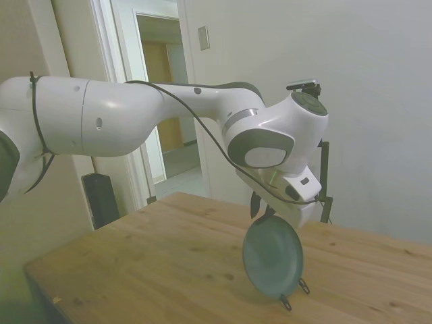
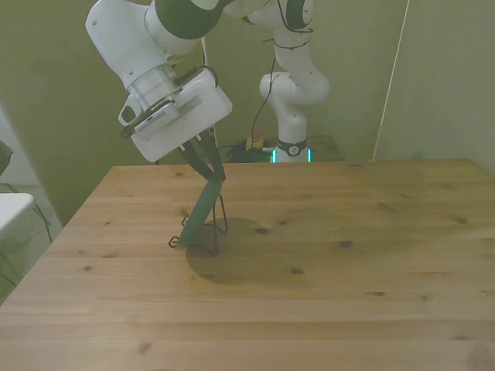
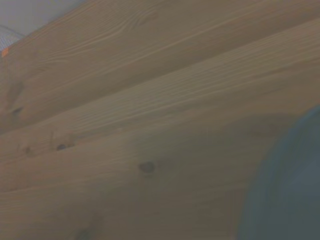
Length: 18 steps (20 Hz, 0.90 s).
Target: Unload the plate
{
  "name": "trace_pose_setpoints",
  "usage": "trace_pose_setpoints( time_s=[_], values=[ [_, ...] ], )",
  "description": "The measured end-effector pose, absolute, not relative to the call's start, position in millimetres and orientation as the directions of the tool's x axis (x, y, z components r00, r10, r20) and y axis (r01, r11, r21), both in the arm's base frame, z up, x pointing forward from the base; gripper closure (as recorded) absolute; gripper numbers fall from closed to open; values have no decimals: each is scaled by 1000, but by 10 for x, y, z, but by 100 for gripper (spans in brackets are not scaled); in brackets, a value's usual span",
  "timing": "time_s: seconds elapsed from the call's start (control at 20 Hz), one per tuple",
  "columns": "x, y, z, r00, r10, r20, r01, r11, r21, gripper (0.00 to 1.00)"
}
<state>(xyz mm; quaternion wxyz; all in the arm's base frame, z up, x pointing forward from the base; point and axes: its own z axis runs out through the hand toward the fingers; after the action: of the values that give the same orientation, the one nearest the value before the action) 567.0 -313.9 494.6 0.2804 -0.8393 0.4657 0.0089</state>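
Plate (image 1: pixel 273 260), teal-green, stands on edge in a thin black wire stand (image 2: pixel 217 229) on the wooden table (image 2: pixel 325 263). It tilts: in the front view it shows nearly edge-on (image 2: pixel 199 214), top leaning toward the front view's right, bottom toward the front view's left. In the side view its round face is turned to the camera. Stand and plate sit on the table's half toward the front view's left, nearer the far edge than the near edge. 2 small wire loops of the stand poke out under the plate's lower rim in the side view.

Gripper (image 2: pixel 211 171) is down at the plate's top rim, dark fingers (image 1: pixel 256 202) on either side of the rim and clenched on the plate. The white arm (image 1: pixel 135 118) slants down to it.

Wrist view: blurry table planks (image 3: pixel 125 125), and a curved teal piece of the plate (image 3: pixel 290 195) at 1 corner.
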Motion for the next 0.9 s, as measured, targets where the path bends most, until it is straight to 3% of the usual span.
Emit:
trace_pose_setpoints(
  time_s=[0.45,0.9],
  values=[
    [5633,-3183,5021,563,-782,-267,-785,-405,-469,100],
    [5564,-3145,5412,582,-782,-225,-757,-419,-501,100]
  ],
)
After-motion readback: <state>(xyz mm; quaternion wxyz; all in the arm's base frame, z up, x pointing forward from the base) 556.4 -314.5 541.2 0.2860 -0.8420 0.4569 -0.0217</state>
